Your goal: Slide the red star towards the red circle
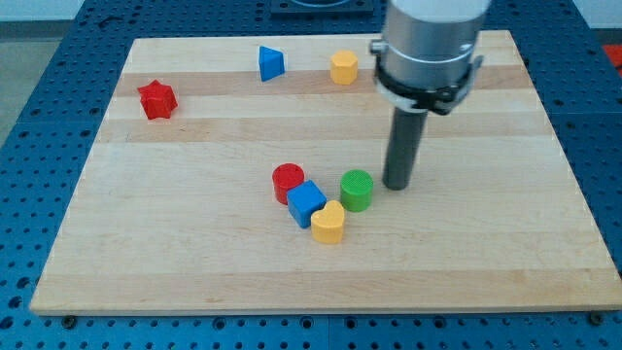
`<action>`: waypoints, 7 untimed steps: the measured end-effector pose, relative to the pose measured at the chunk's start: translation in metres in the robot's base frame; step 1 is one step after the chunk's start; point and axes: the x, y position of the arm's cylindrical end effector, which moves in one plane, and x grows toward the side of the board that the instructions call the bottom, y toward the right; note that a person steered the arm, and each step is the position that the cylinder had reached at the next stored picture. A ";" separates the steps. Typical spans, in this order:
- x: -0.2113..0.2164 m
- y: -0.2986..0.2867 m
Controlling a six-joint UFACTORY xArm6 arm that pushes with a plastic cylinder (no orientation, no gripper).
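The red star (155, 100) lies at the board's upper left. The red circle (288, 181) sits near the board's middle, far to the star's lower right. It touches a blue cube (306, 203). My tip (397, 185) rests on the board just right of a green cylinder (357, 190), well to the right of the red circle and far from the red star.
A yellow heart-shaped block (328, 223) touches the blue cube's lower right. A blue triangular block (271, 63) and a yellow hexagon (343, 67) sit near the view's top. The wooden board (505, 243) lies on a blue perforated table.
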 end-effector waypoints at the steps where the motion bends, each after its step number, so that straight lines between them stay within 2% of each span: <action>1: 0.010 -0.024; 3: -0.007 -0.020; 4: -0.070 -0.027; 5: -0.130 -0.053; 6: -0.155 -0.079; 7: -0.153 -0.155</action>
